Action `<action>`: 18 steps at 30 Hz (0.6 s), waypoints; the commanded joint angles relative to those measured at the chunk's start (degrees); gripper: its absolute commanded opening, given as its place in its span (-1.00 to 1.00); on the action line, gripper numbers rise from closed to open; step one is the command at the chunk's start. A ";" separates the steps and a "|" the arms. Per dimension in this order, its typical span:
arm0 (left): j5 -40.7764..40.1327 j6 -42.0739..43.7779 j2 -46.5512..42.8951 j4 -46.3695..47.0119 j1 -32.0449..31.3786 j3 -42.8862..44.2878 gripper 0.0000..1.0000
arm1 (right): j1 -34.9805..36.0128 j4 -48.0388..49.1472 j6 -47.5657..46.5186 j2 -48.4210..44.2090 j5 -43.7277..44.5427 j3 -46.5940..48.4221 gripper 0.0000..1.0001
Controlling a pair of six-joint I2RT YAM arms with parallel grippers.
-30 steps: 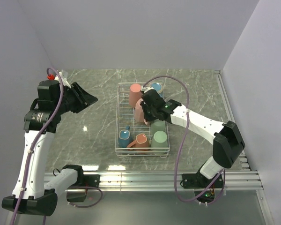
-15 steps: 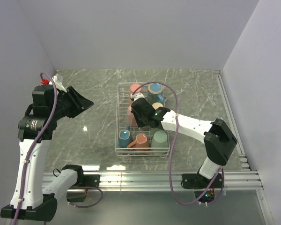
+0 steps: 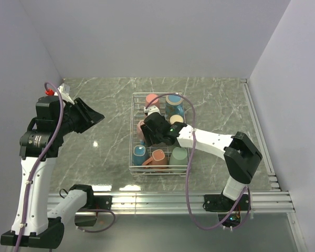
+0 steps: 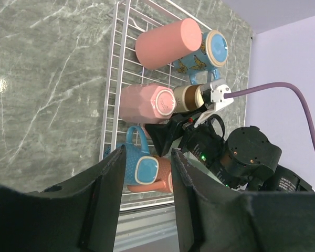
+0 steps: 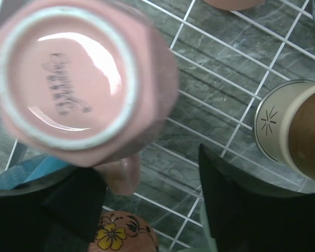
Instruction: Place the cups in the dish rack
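Sitting near the middle of the tabletop (image 3: 107,142), a bit toward its far edge, is the dish rack (image 3: 132,121), a white wire basket. It is low and open on top, so cups can be dropped in from above.

The right arm (image 3: 210,139) reaches from the near right corner into the rack. The left arm (image 3: 39,142) stands tall over the left edge of the tabletop. I think it waits there so the two arms do not bump.

About seven cups are in the rack, and I see none on the bare tabletop. At the far end a plain pink cup (image 4: 163,44) stands upside down against a blue butterfly cup (image 4: 210,50). At the near end are a teal cup (image 3: 139,152), a flowery orange cup (image 3: 156,157) and a mint green cup (image 3: 179,155), packed close to save room.

In the middle, by the rack's left side, is the ridged pink cup (image 5: 73,73). Its bottom faces the right claw (image 5: 147,173). I cannot tell if it lies flat or leans. A cream cup (image 5: 275,128) is just beside it.

The right claw's fingers are wide apart, one on each side of the pink cup's handle (image 5: 123,176), not squeezing it. The left claw (image 4: 147,155) is apart too, with nothing in it.
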 commanded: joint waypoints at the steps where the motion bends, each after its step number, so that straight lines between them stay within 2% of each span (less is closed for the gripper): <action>1: -0.50 0.39 -1.05 1.38 0.14 -0.49 -0.11 | -0.04 0.85 -0.07 -0.20 2.29 3.05 0.51; 11: -1.38 1.00 -0.88 1.03 0.14 -0.33 -0.11 | 0.58 -4.08 0.54 -6.69 2.12 7.10 0.56; 18: -2.87 2.15 1.14 1.29 0.14 2.31 -0.11 | 0.75 -9.17 0.72 -18.63 -0.52 13.78 0.57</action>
